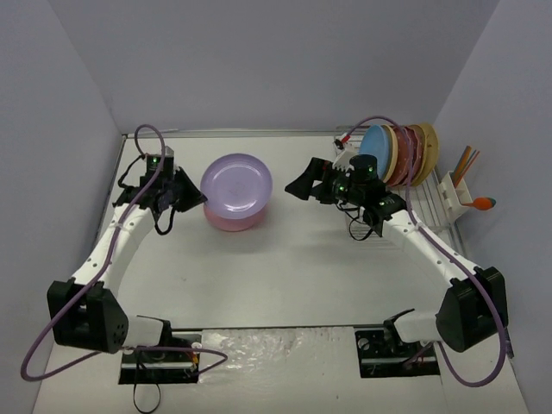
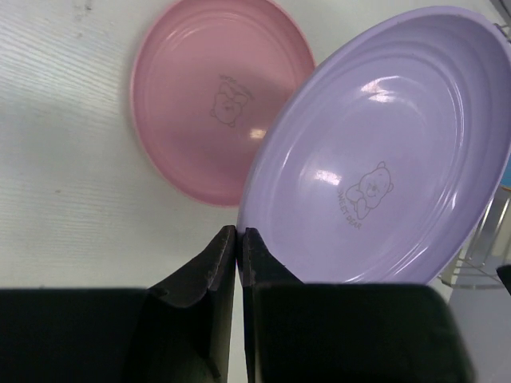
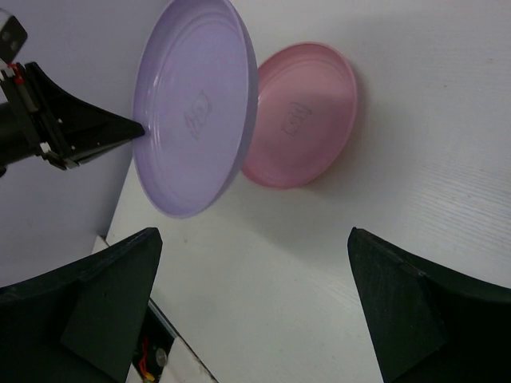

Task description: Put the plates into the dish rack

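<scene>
- The flat white surface carries everything and spreads out below both end effectors.
- The rectangular silver wire dish rack stands just behind the right end effector, on the side away from its fingertips, and well apart from the left end effector.
- The round lilac plastic plate is gripped at its rim by the left end effector, whose fingers are clenched on the plate's edge. The plate is tilted and raised off the surface. It extends from those fingertips toward the right end effector and has a small bear print at its centre.
- The round pink plastic plate lies flat on the surface, partly under the lilac plate and just beyond the left end effector's fingertips. It has a small bear print too.
- Five round racked plates stand on edge in the dish rack behind the right end effector. The blue one is nearest it, followed by a tan one, two reddish ones and a yellow-orange one.
- The right end effector is released, its fingers spread wide and grasping nothing. It faces the lilac plate and the pink plate without touching either.
- The white plastic utensil caddy sits on the dish rack's far side from the right end effector.
</scene>
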### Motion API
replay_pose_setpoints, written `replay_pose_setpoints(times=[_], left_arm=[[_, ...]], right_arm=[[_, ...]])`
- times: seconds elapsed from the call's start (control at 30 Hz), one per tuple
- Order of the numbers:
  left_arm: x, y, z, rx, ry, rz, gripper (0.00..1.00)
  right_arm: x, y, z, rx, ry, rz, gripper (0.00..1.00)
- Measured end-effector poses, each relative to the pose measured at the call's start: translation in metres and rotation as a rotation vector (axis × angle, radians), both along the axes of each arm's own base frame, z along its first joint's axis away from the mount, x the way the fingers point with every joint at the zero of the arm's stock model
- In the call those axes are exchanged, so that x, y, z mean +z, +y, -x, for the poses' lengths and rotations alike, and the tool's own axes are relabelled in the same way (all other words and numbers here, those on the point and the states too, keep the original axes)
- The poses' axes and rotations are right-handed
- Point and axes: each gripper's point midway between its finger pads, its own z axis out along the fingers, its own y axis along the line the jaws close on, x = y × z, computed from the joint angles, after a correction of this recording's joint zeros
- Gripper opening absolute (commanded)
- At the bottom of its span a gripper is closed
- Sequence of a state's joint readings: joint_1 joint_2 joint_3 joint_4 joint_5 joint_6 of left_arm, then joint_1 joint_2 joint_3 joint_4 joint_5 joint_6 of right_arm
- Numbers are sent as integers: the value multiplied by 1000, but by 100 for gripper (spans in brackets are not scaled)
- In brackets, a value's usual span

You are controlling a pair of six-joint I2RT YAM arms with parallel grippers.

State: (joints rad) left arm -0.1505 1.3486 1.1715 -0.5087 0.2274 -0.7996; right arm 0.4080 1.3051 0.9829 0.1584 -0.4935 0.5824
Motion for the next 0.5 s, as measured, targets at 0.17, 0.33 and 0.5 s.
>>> replay_pose_setpoints(times=[0.17, 0.33, 0.5], left_arm=[[9, -16, 16, -49, -40, 56, 0], [23, -27, 27, -83, -94, 102, 0], [37, -33, 36, -102, -147, 124, 0]], right_arm=[[7, 29, -13, 44, 17, -70, 100], [11, 60, -14, 107, 23, -90, 100], [7, 77, -10, 144, 31, -91, 77]])
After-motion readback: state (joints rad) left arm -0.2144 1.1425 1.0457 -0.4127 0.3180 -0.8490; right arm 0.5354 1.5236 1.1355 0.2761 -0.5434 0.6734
